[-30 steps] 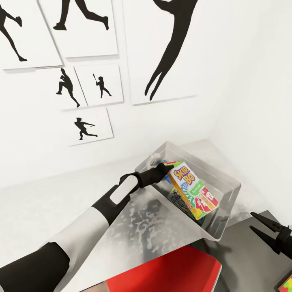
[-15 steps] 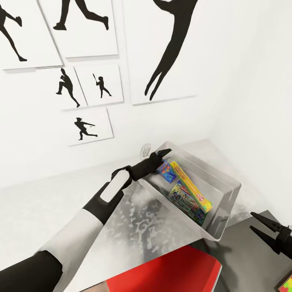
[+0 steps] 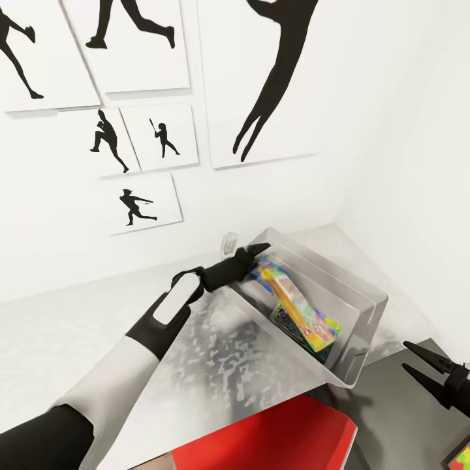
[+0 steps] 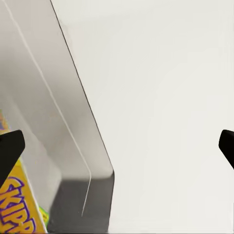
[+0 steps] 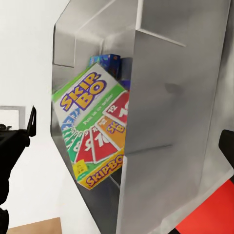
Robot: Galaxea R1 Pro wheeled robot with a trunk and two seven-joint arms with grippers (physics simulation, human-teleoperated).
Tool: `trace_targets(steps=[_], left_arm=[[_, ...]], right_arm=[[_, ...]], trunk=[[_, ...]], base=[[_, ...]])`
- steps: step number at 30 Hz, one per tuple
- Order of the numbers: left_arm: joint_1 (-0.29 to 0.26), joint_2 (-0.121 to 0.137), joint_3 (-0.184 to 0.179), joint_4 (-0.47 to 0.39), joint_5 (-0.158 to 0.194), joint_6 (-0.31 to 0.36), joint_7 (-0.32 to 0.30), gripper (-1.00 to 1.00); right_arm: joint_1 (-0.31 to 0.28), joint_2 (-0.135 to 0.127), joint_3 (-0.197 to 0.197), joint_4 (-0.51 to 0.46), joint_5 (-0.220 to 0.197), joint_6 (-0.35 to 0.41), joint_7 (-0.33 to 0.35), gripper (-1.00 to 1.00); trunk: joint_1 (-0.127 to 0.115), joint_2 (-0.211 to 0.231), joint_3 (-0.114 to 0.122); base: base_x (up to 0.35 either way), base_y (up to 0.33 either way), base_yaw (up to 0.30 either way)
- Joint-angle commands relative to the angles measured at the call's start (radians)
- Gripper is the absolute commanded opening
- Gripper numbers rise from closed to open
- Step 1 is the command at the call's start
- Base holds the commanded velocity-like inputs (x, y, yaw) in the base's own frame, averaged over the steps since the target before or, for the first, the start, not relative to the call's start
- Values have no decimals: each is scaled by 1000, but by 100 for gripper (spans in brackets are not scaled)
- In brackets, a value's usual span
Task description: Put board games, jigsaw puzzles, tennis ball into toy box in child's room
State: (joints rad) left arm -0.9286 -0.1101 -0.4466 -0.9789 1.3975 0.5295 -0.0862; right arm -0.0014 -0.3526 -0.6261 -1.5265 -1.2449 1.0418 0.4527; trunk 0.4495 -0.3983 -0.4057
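Head view: the toy box [image 3: 356, 320], a light grey bin with sloping sides, sits on the pale grey table [image 3: 78, 339] in the corner of the white-walled room. Inside it a yellow Skip-Bo game box [image 3: 297, 303] lies tilted, leaning across another printed game box [image 3: 294, 326] underneath; a blue-edged box [image 3: 262, 267] shows at the far end of the bin. The right wrist view shows the Skip-Bo box [image 5: 95, 129] cover-on, slanted inside the bin [image 5: 165, 97], with the blue box [image 5: 108, 60] behind it.

The left gripper [image 3: 256, 249] hovers at the near-left rim of the bin, fingers spread and holding nothing; in the left wrist view both fingertips [image 4: 9, 151] sit far apart at the picture edges with the bin wall [image 4: 48, 122] and a corner of the Skip-Bo box [image 4: 17, 209] between them.

The right gripper [image 3: 413, 360] is over the dark grey corner section [image 3: 391, 405], well apart from the bin, fingers spread, empty.

A red chair [image 3: 274, 437] is at the table's near edge. Black silhouette athlete pictures [image 3: 150, 137] hang on the wall. A colourful sheet corner [image 3: 460, 457] peeks in at the lower right; too little visible to identify.
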Motion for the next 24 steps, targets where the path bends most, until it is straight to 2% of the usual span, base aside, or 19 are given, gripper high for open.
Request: trace_targets(steps=[1,6,9,14,24], left_arm=[[-1,3,18,1,4,28,-3,100],[8,7,117,-6,4,156,-8,100],[15,7,154,-27,5,201,-9,100],[24,7,167,-47,5,231,-9,100],[28,2,169,-50,5,242,-9,100]], right_arm=[[0,0,-1,0,8,3,9,100],[0,1,-1,-1,8,3,9,100],[0,1,-1,-1,8,3,9,100],[0,1,-1,-1,8,3,8,100],[0,1,0,-1,9,3,8,100]], trunk=[[1,-2,-1],[1,-2,-1],[1,-2,-1],[1,-2,-1],[1,-2,-1]], base=[[0,0,0],[0,0,0],[0,0,0],[0,0,0],[0,0,0]])
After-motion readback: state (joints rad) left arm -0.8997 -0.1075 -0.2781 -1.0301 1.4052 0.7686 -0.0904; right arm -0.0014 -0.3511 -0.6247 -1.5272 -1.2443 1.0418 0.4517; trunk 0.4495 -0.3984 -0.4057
